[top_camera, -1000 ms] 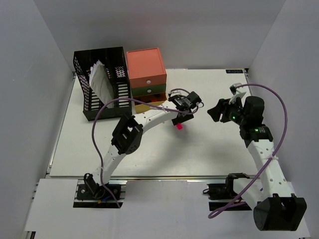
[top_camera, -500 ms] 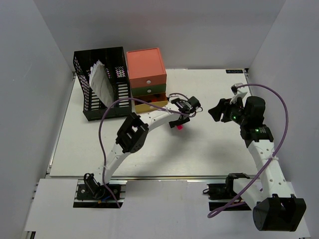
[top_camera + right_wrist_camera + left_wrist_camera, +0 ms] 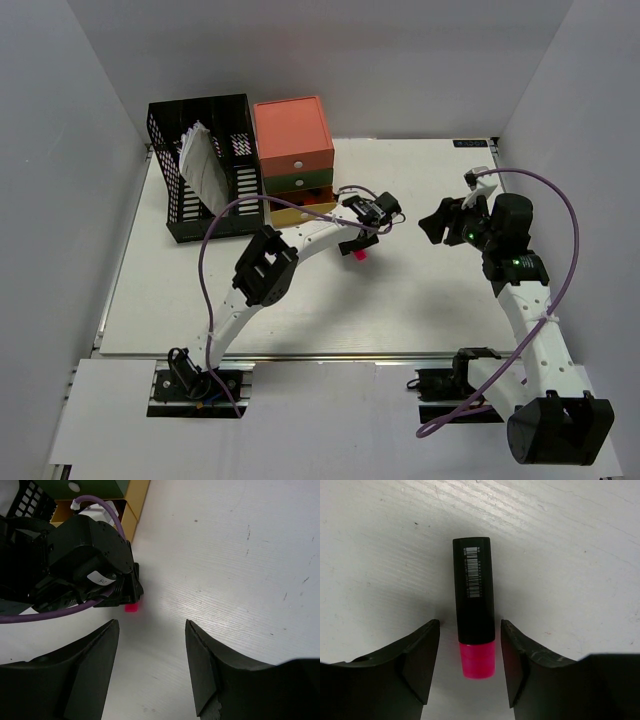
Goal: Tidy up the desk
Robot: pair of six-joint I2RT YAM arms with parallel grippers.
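A black marker (image 3: 474, 595) with a pink end (image 3: 357, 255) lies flat on the white desk (image 3: 400, 300), in front of the drawer unit. My left gripper (image 3: 470, 626) is down over it and open. Its jaws stand on either side of the marker's pink end, with a thin gap on each side. The pink tip (image 3: 132, 607) peeks out below the left gripper (image 3: 85, 570) in the right wrist view. My right gripper (image 3: 432, 222) hovers to the right of it, open with only bare desk between its fingers (image 3: 95, 660).
A black mesh file rack (image 3: 205, 170) holding papers stands at the back left. Beside it is a coral, green and yellow drawer unit (image 3: 293, 150), just behind the left gripper. Purple cables loop off both arms.
My left gripper has dropped a little closer over the marker and its jaws have narrowed slightly. The left elbow has shifted. The right arm has not moved.
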